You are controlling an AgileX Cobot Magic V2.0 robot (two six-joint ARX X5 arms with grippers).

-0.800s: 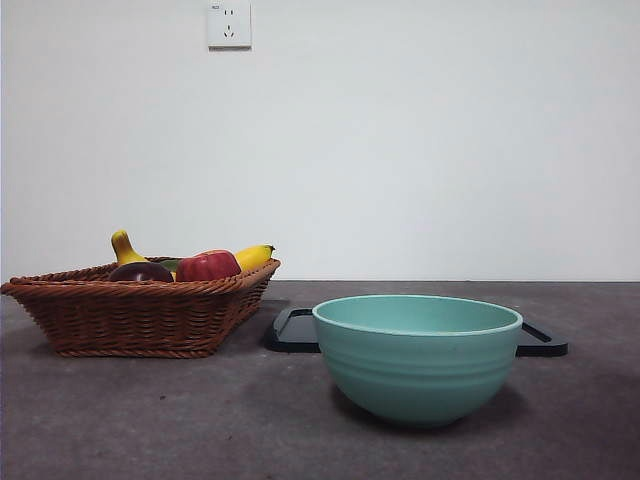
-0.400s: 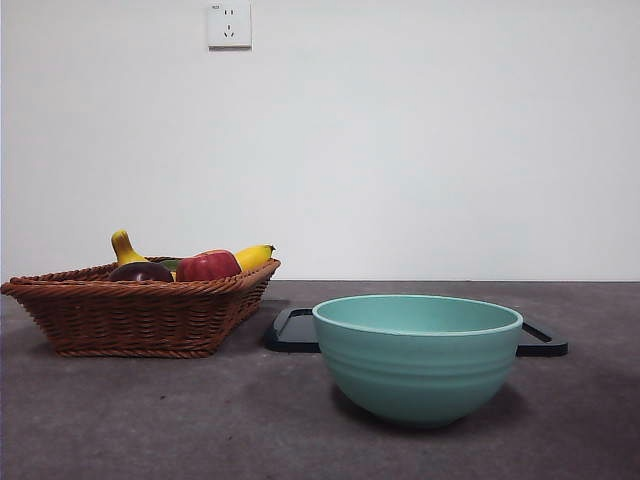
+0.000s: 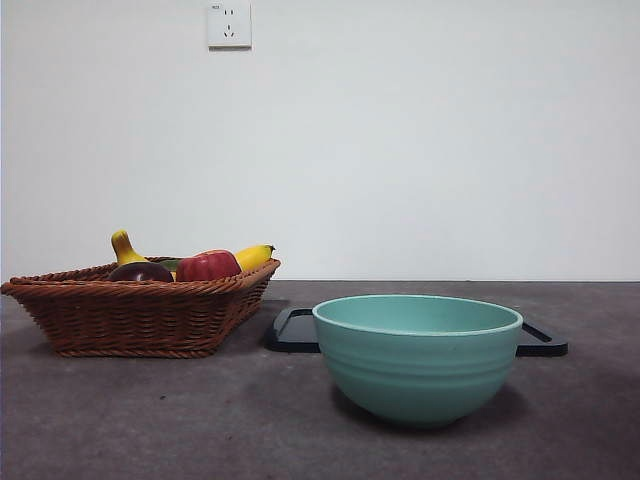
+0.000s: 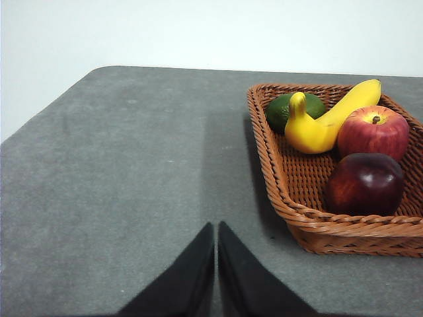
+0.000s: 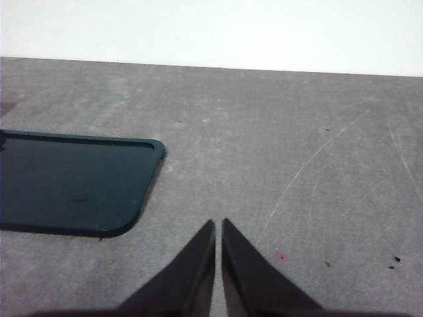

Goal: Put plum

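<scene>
The plum lay in the wicker basket, against its near wall and just beside the red apple; a banana and a green fruit occupied the far end. The left gripper hung over bare table beside the basket, jaws together and holding nothing; the right gripper, likewise closed and empty, waited near the black tray. A teal bowl stood in front of that tray. By judgement, no grasp had begun; the next move called for the left jaws to part and reach over the basket rim onto the plum without disturbing the apple; the destination was unstated, though the bowl seemed probable.
</scene>
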